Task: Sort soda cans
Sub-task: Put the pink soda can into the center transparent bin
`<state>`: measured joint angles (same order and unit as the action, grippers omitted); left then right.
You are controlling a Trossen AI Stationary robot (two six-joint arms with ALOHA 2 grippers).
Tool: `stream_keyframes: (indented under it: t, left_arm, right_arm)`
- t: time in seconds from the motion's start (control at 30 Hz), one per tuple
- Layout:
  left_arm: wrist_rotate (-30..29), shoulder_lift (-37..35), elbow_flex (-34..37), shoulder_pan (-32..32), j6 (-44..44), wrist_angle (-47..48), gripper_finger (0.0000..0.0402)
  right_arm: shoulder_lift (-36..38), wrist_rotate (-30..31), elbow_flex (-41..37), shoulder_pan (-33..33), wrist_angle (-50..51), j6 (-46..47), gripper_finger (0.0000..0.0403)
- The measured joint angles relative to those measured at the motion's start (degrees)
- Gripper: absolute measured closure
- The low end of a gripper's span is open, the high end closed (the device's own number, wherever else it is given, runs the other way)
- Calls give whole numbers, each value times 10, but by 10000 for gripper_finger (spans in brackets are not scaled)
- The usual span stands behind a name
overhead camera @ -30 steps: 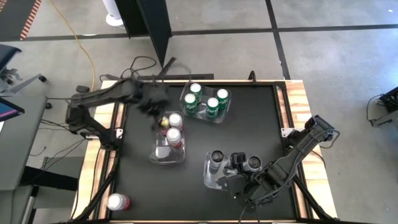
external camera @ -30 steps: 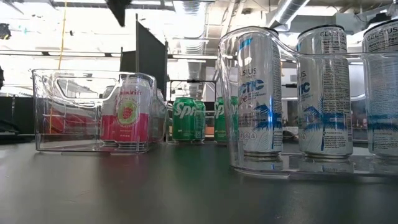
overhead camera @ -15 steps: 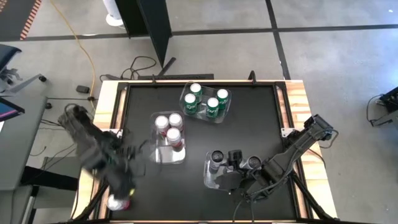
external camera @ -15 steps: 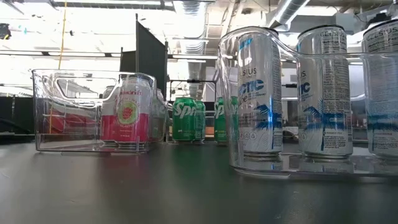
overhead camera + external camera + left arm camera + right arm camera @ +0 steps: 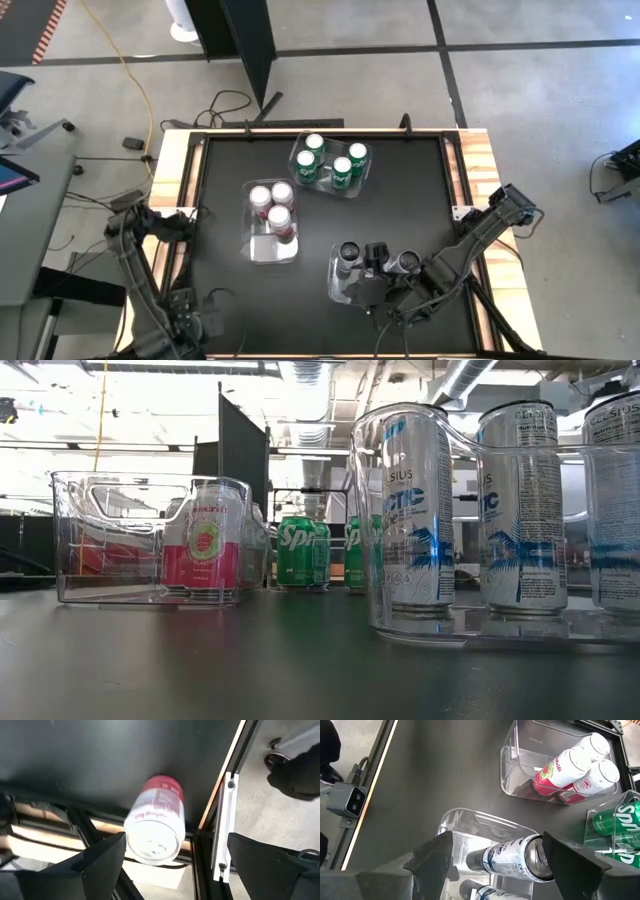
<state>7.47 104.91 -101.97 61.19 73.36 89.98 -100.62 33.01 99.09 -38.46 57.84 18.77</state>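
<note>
1. My left jaws (image 5: pixel 170 865) stand wide and empty above the last red-pink can (image 5: pixel 155 827), which stands at the near left corner of the tabletop (image 5: pixel 400 210), just beside the edge rail.
2. My right jaws (image 5: pixel 495 865) are also wide, holding nothing — they hover over the clear bin (image 5: pixel 485 827) of white-and-silver cans.
3. Risk: the can is so near the edge that an off-centre closing could push it over the rail and off the tabletop.
4. The can is upright — its long axis is vertical and its silver top points up toward my wrist.
</note>
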Motion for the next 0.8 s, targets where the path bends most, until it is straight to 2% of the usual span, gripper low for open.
stream_keyframes:
  t: [0.2, 0.4, 0.63, 0.8]
  left_arm:
    - [-1, 5, 4, 35, 49, -1, 45]
    - [2, 5, 47, 75, 71, 2, 24]
    - [-46, 5, 86, 87, 98, -1, 19]
    - [-49, 3, 105, 87, 105, -4, 19]
  right_arm:
    - [0, 0, 0, -2, -13, -23, 77]
    - [0, 0, 0, -3, -19, -33, 77]
    - [0, 0, 0, -6, -18, -39, 77]
    - [0, 0, 0, -9, -19, -39, 77]
